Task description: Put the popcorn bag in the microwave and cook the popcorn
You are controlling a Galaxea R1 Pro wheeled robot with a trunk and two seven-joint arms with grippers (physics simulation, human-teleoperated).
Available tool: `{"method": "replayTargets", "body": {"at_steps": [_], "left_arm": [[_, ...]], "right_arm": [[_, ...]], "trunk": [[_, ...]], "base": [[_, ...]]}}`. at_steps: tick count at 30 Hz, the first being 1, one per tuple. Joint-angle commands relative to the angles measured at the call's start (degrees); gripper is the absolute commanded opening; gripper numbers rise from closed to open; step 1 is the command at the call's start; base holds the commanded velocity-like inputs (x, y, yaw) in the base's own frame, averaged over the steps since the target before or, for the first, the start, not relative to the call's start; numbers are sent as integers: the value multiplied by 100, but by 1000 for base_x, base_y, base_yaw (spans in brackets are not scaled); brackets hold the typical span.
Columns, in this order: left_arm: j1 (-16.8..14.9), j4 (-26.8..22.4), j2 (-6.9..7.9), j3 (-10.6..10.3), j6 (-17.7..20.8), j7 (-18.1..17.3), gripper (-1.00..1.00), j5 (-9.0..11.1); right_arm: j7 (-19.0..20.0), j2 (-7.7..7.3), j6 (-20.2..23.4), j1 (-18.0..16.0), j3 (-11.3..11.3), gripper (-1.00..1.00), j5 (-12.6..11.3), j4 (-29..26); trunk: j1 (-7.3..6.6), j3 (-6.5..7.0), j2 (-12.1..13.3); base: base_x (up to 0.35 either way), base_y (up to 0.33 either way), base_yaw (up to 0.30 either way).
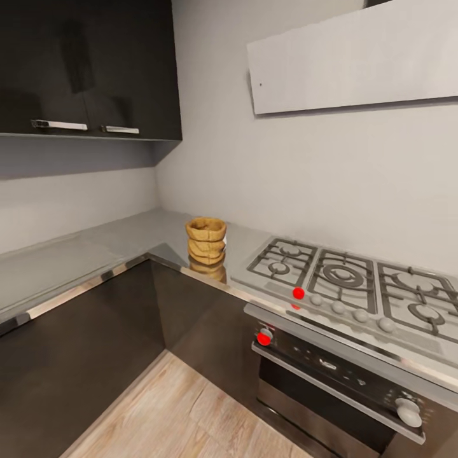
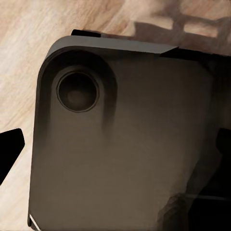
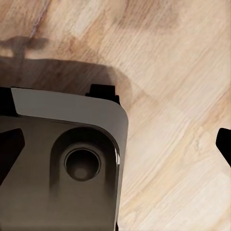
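In both wrist views each gripper's dark fingertips (image 2: 10, 147) (image 3: 224, 142) stand wide apart over the base (image 3: 72, 144) and floor (image 3: 168, 72), with nothing between the jaws. Far off, counter (image 1: 127, 238) lies bare around the bag (image 1: 206, 239); the hob (image 1: 343, 280) is close beside it.

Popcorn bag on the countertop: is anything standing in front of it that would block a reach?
Nothing visible does. The popcorn bag stands alone on the countertop near the corner; the gas hob lies apart, beside it.

A golden-brown popcorn bag (image 1: 206, 240) stands upright on the grey countertop (image 1: 121, 245), left of the gas hob (image 1: 356, 280), in the kitchen corner.
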Motion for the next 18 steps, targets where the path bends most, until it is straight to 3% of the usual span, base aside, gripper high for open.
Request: {"method": "replayTargets", "body": {"at_steps": [1, 4, 7, 15, 18], "left_arm": [[0, -4, -1, 6, -13, 37, 100, 75], [0, -6, -1, 8, -15, 290, 100, 412], [0, -6, -1, 0, -16, 389, 100, 586], [0, -14, -2, -7, -16, 423, 100, 647], [0, -15, -1, -7, -16, 424, 100, 649]], "right_arm": [[11, -4, -27, -7, -48, 100, 42, 17], [11, -4, -29, -7, -48, 100, 42, 17], [11, -4, -24, -7, -48, 100, 42, 17], [11, -4, -23, -7, -48, 100, 42, 17], [11, -4, -23, -7, -48, 100, 42, 17]], "trunk": [[0, -5, -3], [0, -5, -3], [0, -5, -3], [-22, 13, 37], [-88, 67, 158]], "base": [[11, 4, 0], [4, 1, 0], [0, 0, 0], [0, 0, 0], [0, 0, 0]]}}
